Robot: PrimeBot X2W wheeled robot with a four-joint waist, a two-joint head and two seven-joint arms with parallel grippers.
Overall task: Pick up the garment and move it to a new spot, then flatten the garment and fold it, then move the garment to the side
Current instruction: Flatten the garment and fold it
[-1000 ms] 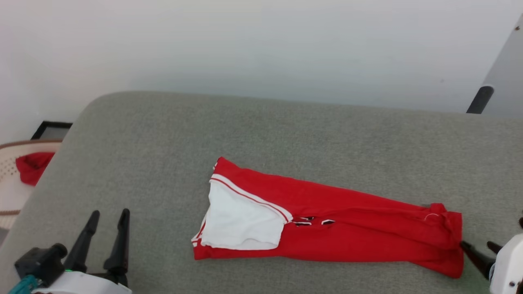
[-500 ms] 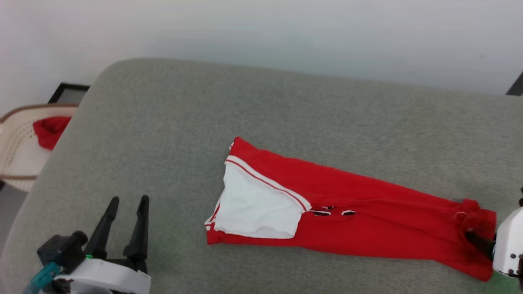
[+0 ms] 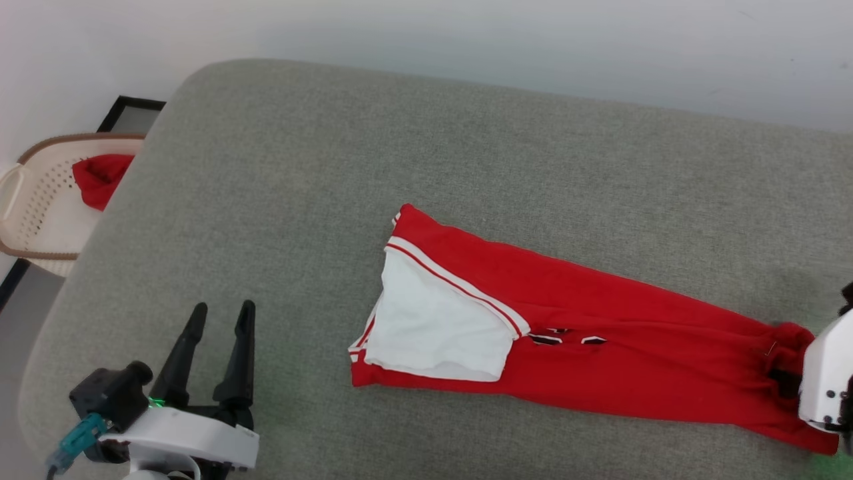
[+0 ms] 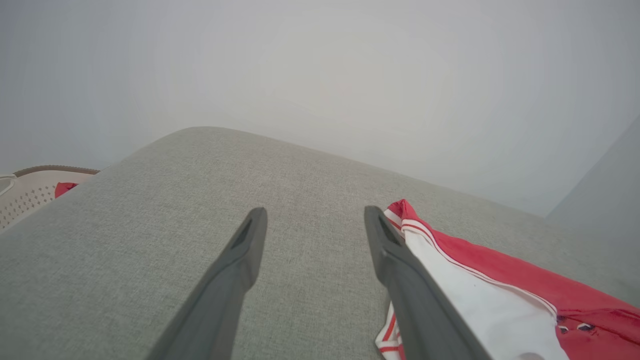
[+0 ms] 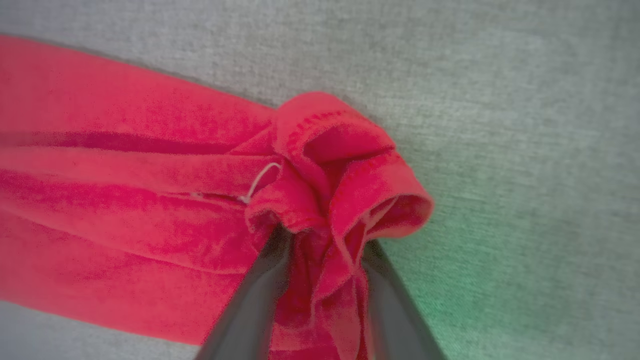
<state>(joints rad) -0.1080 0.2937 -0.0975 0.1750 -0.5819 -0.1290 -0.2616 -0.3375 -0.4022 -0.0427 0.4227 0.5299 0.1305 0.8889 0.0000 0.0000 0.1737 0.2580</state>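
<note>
The garment (image 3: 600,333), a red jersey with a white sleeve panel and striped trim, lies folded into a long band across the grey cushion (image 3: 400,147). At its right end my right gripper (image 3: 786,383) is down on the hem. The right wrist view has the red fabric (image 5: 125,175) bunched up and pinched between the two fingers of the right gripper (image 5: 325,240). My left gripper (image 3: 222,308) hovers open over bare cushion at the lower left, apart from the jersey. From the left wrist, the left gripper (image 4: 315,212) has the white sleeve (image 4: 500,280) just beside its right finger.
A cream basket (image 3: 33,200) holding a small plain red cloth (image 3: 100,177) stands off the cushion's left edge, with a black frame (image 3: 126,110) behind it. A pale wall runs along the far side. Bare cushion lies above and left of the jersey.
The camera has shifted. My right gripper's fingers went from just off the garment's right end onto the hem and closed around it, bunching the fabric. The left gripper stays open.
</note>
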